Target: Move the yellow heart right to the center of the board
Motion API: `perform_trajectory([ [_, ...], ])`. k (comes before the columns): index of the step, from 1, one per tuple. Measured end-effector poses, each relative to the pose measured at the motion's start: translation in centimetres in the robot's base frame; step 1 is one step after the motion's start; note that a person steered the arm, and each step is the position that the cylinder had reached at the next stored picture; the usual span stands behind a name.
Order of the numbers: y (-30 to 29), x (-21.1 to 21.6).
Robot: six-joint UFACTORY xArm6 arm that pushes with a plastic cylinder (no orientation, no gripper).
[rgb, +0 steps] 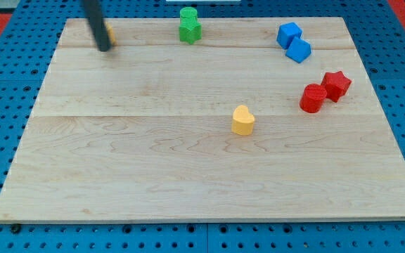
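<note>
The yellow heart [242, 120] lies on the wooden board [153, 161], a little right of the board's middle. My tip [104, 48] is at the view's top left, far from the heart, up and to its left. The rod hides most of a small yellow-orange block [110, 33] right beside it; its shape cannot be made out.
Two green blocks [189, 25] sit together at the top middle. Two blue blocks [293, 41] sit at the top right. A red star [337, 85] and a red cylinder [313, 98] touch at the right. Blue pegboard surrounds the board.
</note>
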State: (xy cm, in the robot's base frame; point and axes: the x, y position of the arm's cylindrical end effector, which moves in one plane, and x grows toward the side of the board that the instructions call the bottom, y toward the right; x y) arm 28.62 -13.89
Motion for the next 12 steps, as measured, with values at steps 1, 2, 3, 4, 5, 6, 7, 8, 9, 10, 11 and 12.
perform_trajectory([
  [1,9.6,4.1],
  [2,15.6,8.9],
  [3,22.0,10.5],
  [4,24.2,15.4],
  [5,15.8,15.6],
  [6,9.3,15.7],
  [7,18.2,14.5],
  [8,19.2,20.1],
  [9,13.8,22.6],
  [10,11.4,20.2],
  [11,15.3,21.1],
  [12,19.0,19.7],
])
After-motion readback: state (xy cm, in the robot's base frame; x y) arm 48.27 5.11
